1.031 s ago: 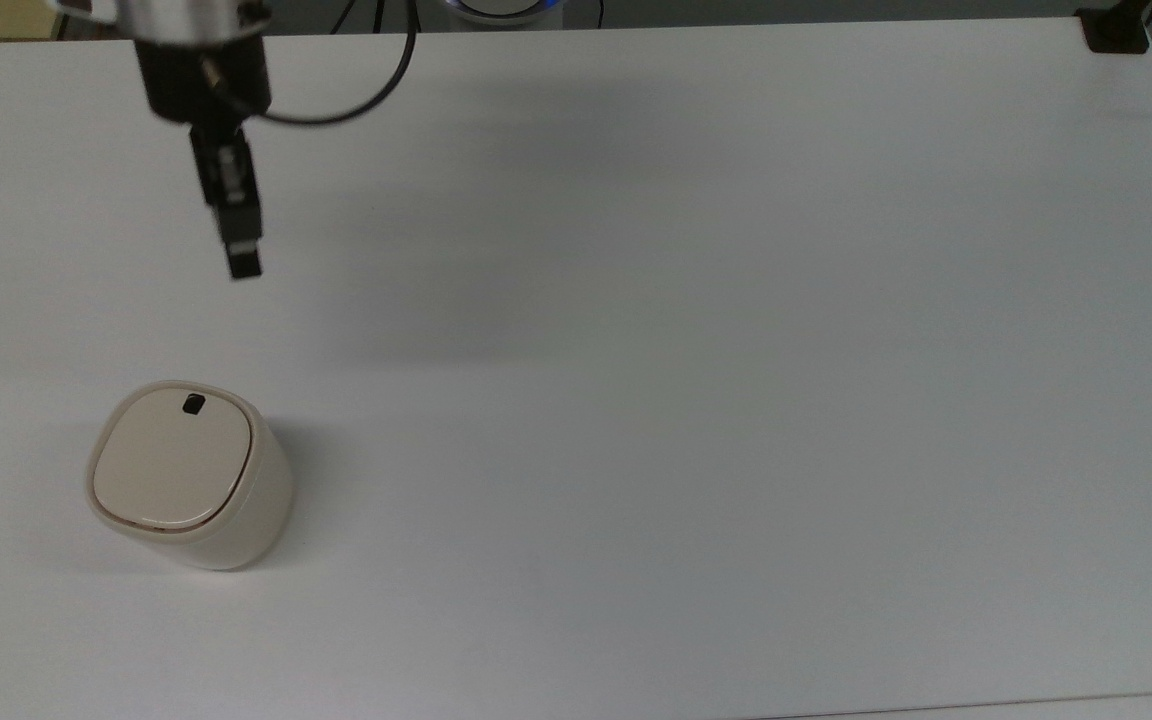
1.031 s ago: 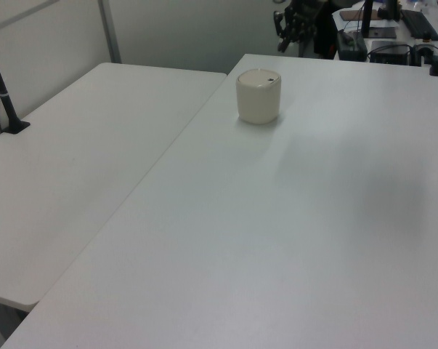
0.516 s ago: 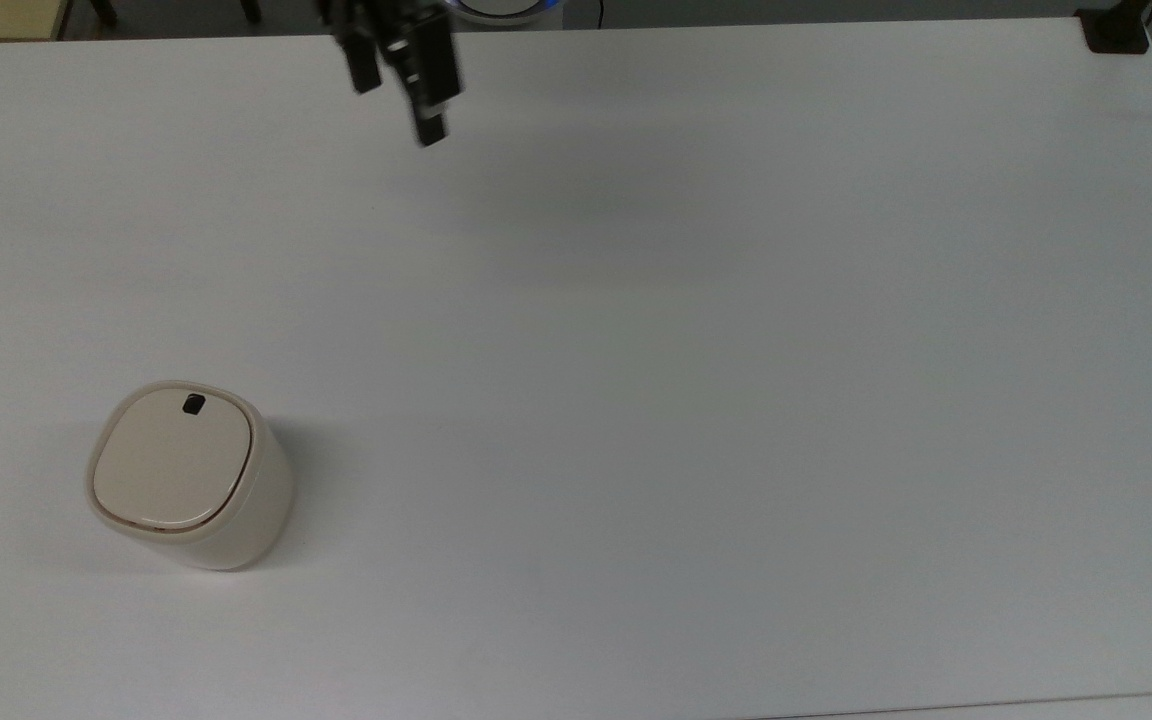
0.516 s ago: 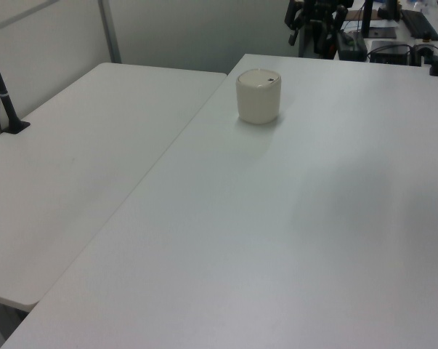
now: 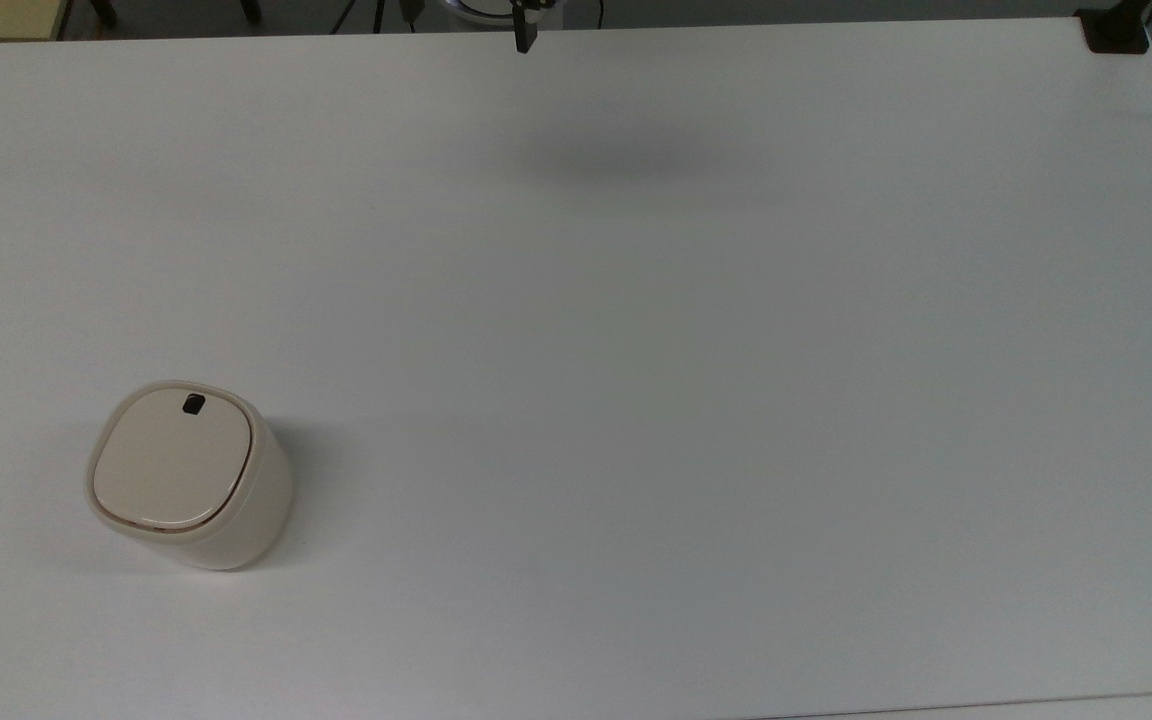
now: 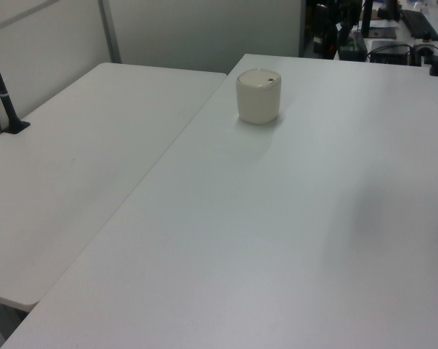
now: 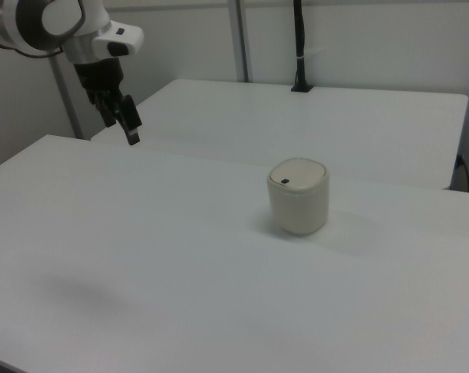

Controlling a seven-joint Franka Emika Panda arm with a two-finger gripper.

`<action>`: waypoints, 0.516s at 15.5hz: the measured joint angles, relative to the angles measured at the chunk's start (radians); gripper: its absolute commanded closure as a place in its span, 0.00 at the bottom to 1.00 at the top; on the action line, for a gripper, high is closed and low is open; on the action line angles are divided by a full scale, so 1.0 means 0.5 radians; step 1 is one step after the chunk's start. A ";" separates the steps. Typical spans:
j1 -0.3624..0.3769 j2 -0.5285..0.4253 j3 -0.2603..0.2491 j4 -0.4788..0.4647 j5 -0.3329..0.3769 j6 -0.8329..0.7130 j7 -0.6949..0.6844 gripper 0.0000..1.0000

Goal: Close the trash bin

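Trash bin (image 5: 190,476): we find it standing upright on the white table (image 5: 696,380), near the top view's lower left corner; in the left view (image 6: 258,96) it sits toward the far end of the table, and in the right view (image 7: 298,196) it sits right of centre. We note a cream-white, rounded-square body. Its flat lid (image 5: 173,459) lies level on the rim, shut, with a thin dark seam around its edge. A small black mark (image 5: 194,404) sits near the lid edge on the side toward the top view's upper edge.

We see the gripper (image 7: 129,124) in the right view at upper left, hanging in the air on the white arm (image 7: 43,19), well apart from the bin and touching nothing. Its dark fingers point downward and slightly toward the right view's right. They are wide open with nothing between them. In the top view, a dark fingertip (image 5: 525,36) shows at the upper edge, with a soft shadow (image 5: 616,160) on the table below it.

A second white table (image 6: 73,160) adjoins at the left view's left, with a black post (image 6: 2,87) standing on it.
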 measured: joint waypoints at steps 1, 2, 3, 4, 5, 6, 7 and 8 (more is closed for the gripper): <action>-0.004 0.005 -0.004 0.000 -0.026 0.000 -0.141 0.00; -0.009 0.014 -0.008 0.002 -0.055 0.000 -0.280 0.00; -0.015 0.027 -0.012 0.006 -0.071 0.000 -0.413 0.00; -0.023 0.043 -0.015 0.011 -0.077 0.000 -0.525 0.00; -0.033 0.059 -0.016 0.017 -0.081 0.001 -0.612 0.00; -0.040 0.070 -0.017 0.022 -0.083 0.002 -0.673 0.00; -0.046 0.075 -0.018 0.026 -0.083 0.002 -0.724 0.00; -0.053 0.077 -0.018 0.029 -0.083 0.002 -0.765 0.00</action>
